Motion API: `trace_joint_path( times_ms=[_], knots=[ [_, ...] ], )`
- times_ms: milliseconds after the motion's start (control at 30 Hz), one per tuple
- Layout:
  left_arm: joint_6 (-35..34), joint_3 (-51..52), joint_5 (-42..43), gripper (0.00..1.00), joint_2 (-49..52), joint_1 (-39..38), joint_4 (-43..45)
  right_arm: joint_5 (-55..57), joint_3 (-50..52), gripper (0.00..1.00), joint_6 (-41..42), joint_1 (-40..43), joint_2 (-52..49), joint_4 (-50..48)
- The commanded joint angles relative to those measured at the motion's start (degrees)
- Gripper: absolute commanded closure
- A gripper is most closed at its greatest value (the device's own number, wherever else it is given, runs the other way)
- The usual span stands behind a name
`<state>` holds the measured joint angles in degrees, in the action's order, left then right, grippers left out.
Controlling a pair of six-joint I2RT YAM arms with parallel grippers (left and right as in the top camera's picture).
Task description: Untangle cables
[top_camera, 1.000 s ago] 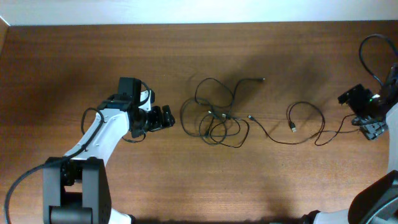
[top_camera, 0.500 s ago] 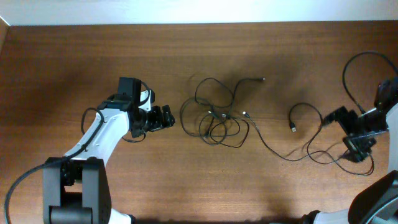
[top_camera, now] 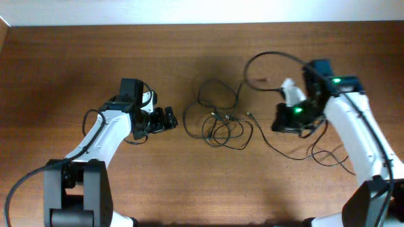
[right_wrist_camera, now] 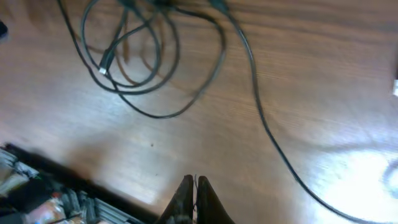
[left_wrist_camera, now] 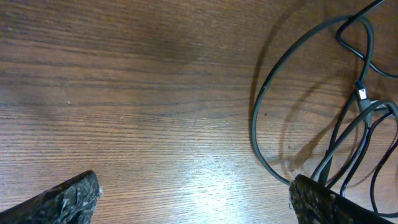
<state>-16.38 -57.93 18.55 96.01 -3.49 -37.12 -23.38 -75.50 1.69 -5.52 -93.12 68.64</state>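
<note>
Several black cables [top_camera: 218, 123] are lying tangled on the desk [top_camera: 76, 57]; the left gripper [left_wrist_camera: 193, 205] is gaping open beside them, the right gripper [right_wrist_camera: 194, 199] is hanging closed near one strand.

Table [top_camera: 63, 63]: the cables [top_camera: 218, 116] are laid on it, tangled near the middle.
Left gripper [top_camera: 172, 118]: set at 9 o'clock of the tangle, just beside it, apart.
Right gripper [top_camera: 278, 123]: set at 3 o'clock of the tangle, near it.
Trailing strand [right_wrist_camera: 258, 109]: led from the tangle toward 4 o'clock, past the right gripper, into loose loops.
</note>
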Motion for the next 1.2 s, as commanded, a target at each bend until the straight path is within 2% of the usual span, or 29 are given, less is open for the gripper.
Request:
trace_joint_path(
  times_ms=[0, 367, 500, 600, 667, 767, 833, 933, 1033, 1100, 1167],
  knots=[
    [0.85, 0.15, -0.39, 0.01, -0.35, -0.13, 0.00, 7.21, 3.34, 0.96, 6.80, -5.42, -0.26, -3.13],
    [0.85, 0.15, -0.39, 0.01, -0.35, -0.13, 0.00, 4.57, 23.26, 0.96, 8.48, -6.95, -0.76, -24.79],
    [0.85, 0.15, -0.39, 0.01, -0.35, -0.13, 0.00, 4.94, 24.72, 0.96, 8.55, -6.95, -5.73, -29.42],
    [0.85, 0.15, -0.39, 0.01, -0.35, -0.13, 0.00, 10.67, 24.68, 0.96, 13.75, -5.77, -12.81, -32.92],
    [0.85, 0.15, -0.39, 0.01, -0.35, -0.13, 0.00, 10.62, 24.04, 0.96, 14.01, -2.25, -14.64, -32.74],
    [0.85, 0.15, -0.39, 0.01, -0.35, -0.13, 0.00, 13.77, 22.97, 0.96, 20.09, 7.34, -14.73, -33.40],
    [0.85, 0.15, -0.39, 0.01, -0.35, -0.13, 0.00, 13.75, 22.97, 0.95, 20.04, 14.01, -14.73, -35.82],
    [0.85, 0.15, -0.39, 0.01, -0.35, -0.13, 0.00, 13.44, 22.97, 0.84, 20.13, 22.21, -14.73, -37.88],
    [0.85, 0.15, -0.39, 0.01, -0.35, -0.11, 0.00, 9.60, 22.93, 0.83, 21.49, 25.73, -14.73, -37.38],
    [0.85, 0.15, -0.39, 0.01, -0.35, -0.11, 0.00, 5.79, 22.93, 0.79, 17.77, 25.20, -14.73, -35.45],
    [0.85, 0.15, -0.39, 0.01, -0.35, -0.13, 0.00, 5.35, 22.95, 0.74, 17.81, 22.97, -14.73, -31.76]
  ],
)
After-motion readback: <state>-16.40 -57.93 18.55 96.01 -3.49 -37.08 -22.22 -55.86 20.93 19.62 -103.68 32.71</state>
